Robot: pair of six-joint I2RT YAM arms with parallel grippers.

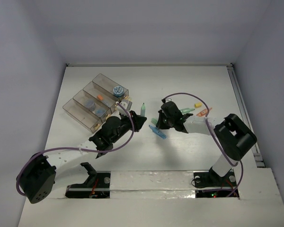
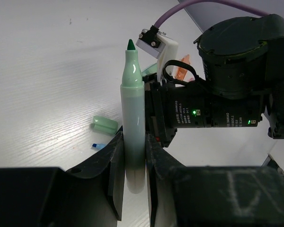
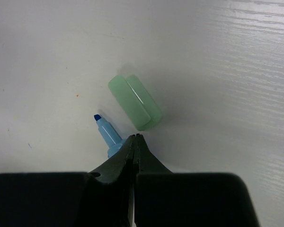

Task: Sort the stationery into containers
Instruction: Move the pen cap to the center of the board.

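Top external: fixed high behind the arm bases, looks down and forward over the whole table (image 1: pixel 189 80); farthest view, both arms in frame
Left wrist: low and close, looks out along its own fingers (image 2: pixel 116 170) across the table, facing the right arm's wrist (image 2: pixel 236 56)
Right wrist: very close, looks almost straight down on the table
Both wrist views share the green cap (image 3: pixel 135 101) and the tip of the blue pen (image 3: pixel 105 133); the top view covers that same patch mid-table
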